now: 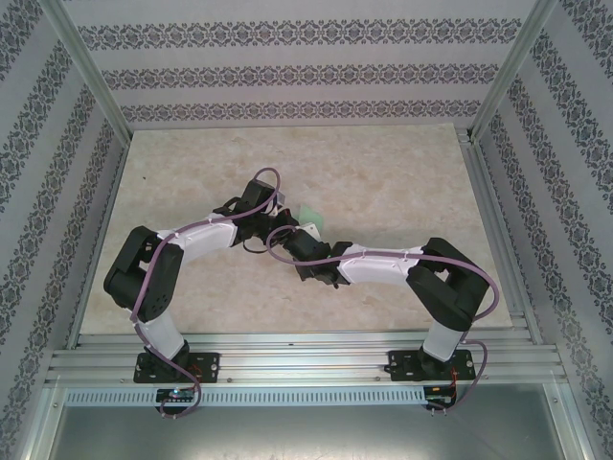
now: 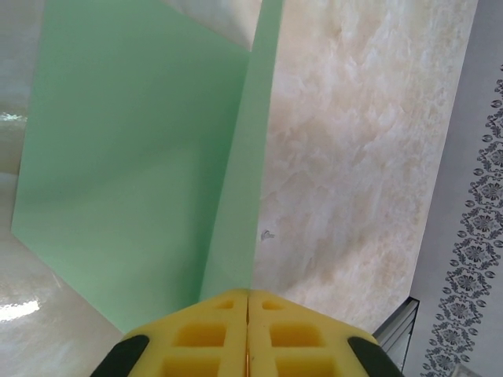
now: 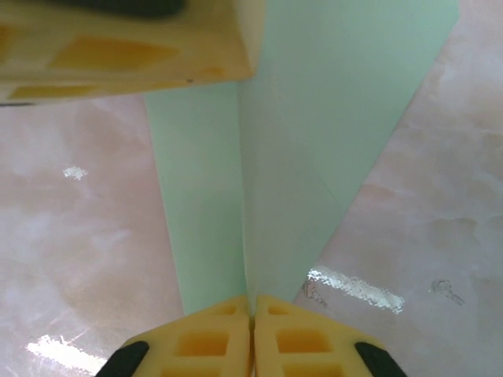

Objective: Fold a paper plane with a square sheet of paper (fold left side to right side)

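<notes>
The left gripper [image 2: 248, 297] and right gripper [image 3: 253, 300] are each clamped tight on the square sheet of paper [image 3: 314, 118], held upright near the table's [image 1: 402, 172] middle, probably to carry its left side across.

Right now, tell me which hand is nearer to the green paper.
Neither, it's a tie: both are touching it. The left hand is shut on one end of the green paper, and the right hand is shut on the opposite end.
</notes>
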